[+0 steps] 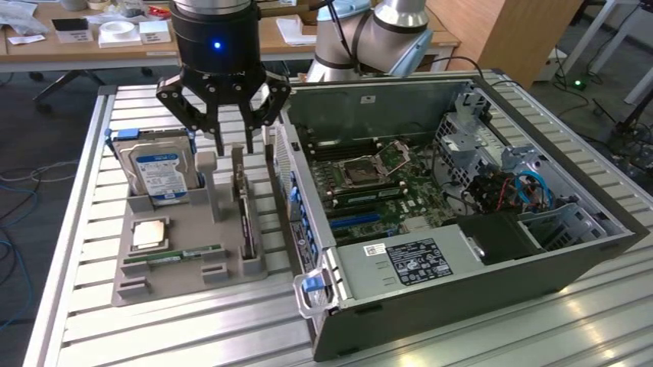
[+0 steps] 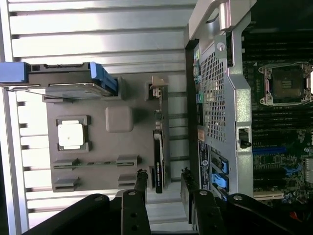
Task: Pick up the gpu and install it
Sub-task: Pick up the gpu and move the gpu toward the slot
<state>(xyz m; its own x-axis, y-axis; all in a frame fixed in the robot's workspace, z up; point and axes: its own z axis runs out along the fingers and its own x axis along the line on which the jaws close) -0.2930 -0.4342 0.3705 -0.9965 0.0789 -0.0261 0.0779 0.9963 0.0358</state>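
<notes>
An open computer case lies on a slatted table. Just beside it the graphics card stands on edge in a grey tray, with the gripper poised over its far end, fingers spread and empty.

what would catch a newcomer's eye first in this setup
The open computer case on the exterior view's right, with its motherboard laid bare, dominates the scene. Next comes the black gripper, open, poised over one end of the gpu, which stands on edge in a gray tray beside the case. A hard drive with a blue-white label stands in that tray too.
</notes>
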